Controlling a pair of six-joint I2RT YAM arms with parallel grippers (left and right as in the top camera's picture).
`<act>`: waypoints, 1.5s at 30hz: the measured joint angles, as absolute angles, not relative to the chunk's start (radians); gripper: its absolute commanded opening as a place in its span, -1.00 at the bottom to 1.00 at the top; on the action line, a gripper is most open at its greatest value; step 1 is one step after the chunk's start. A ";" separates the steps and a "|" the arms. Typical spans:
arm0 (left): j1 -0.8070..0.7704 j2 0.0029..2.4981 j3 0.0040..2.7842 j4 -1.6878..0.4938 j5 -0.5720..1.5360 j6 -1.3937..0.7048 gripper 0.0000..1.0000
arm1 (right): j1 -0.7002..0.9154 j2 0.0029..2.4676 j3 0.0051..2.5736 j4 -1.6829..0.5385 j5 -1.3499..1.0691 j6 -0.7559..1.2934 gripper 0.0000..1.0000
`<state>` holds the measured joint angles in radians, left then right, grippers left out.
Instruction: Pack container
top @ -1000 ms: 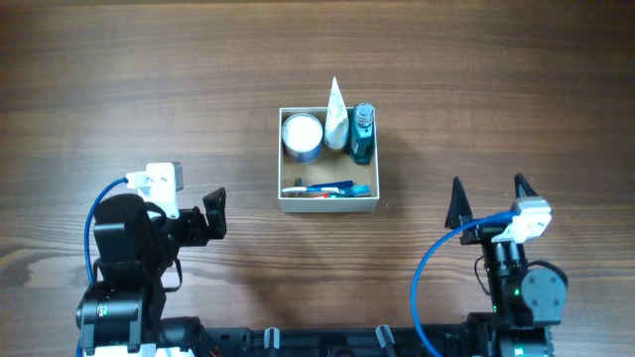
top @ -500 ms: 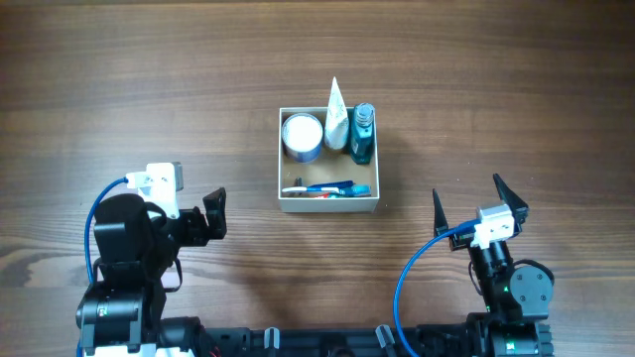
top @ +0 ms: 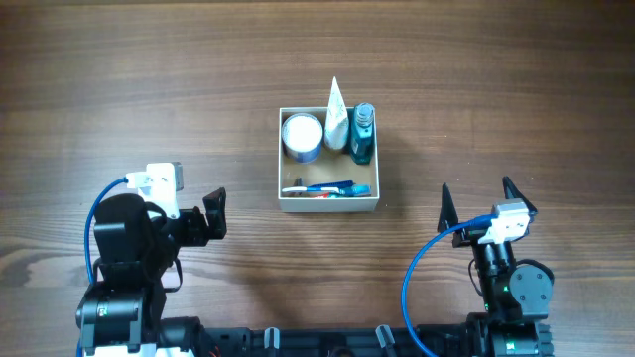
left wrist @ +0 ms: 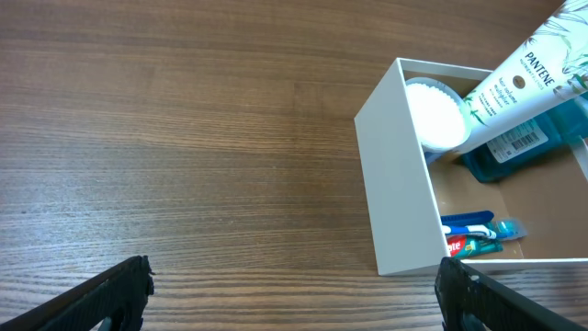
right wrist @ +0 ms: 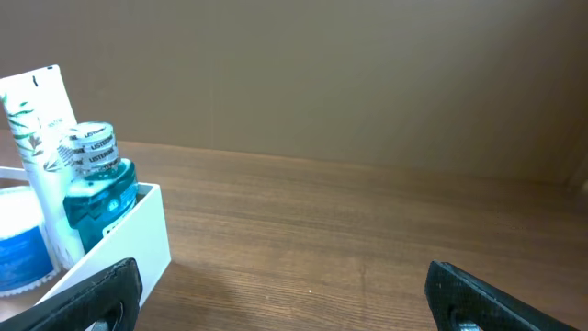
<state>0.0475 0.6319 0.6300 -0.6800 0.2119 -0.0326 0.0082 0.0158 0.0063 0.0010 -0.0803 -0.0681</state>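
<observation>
The container, a square white-walled box with a tan floor, stands at the table's middle. It holds a round white-lidded jar, a white tube, a teal mouthwash bottle and a toothbrush with toothpaste lying along its near wall. My left gripper is open and empty, left of and nearer than the box. My right gripper is open and empty, right of and nearer than the box. The left wrist view shows the box. The right wrist view shows its corner.
Bare wood-grain table surrounds the box. The arm bases sit at the near edge, each with a blue cable.
My right arm sank a little and has shifted slightly; its open fingers sit lower in the overhead view than a second ago. The left arm and the box have not moved.
</observation>
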 measured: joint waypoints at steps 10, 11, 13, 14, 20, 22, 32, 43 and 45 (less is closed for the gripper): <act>0.047 0.632 0.630 -0.680 0.212 -0.033 1.00 | 0.008 0.016 0.006 0.001 -0.077 -0.064 1.00; 0.047 0.632 0.630 -0.680 0.212 -0.033 1.00 | 0.008 0.016 0.006 0.001 -0.077 -0.064 1.00; 0.047 0.632 0.630 -0.680 0.212 -0.033 0.99 | 0.008 0.016 0.006 0.001 -0.077 -0.064 0.99; 0.047 0.632 0.630 -0.680 0.212 -0.033 0.99 | 0.008 0.016 0.006 0.001 -0.077 -0.064 1.00; 0.047 0.632 0.629 -0.707 0.208 -0.033 0.99 | 0.008 0.016 0.006 0.001 -0.077 -0.064 0.99; 0.047 0.620 0.627 -0.707 0.207 -0.032 0.99 | 0.008 0.016 0.006 0.001 -0.077 -0.064 1.00; 0.039 0.238 0.286 -0.364 0.165 -0.032 0.99 | 0.008 0.017 0.006 0.000 -0.077 -0.064 0.99; 0.007 0.015 0.023 0.093 -0.029 -0.031 1.00 | 0.008 0.017 0.006 0.000 -0.077 -0.064 0.99; 0.007 0.014 0.023 0.062 -0.049 -0.028 1.00 | 0.008 0.017 0.006 0.000 -0.077 -0.064 0.99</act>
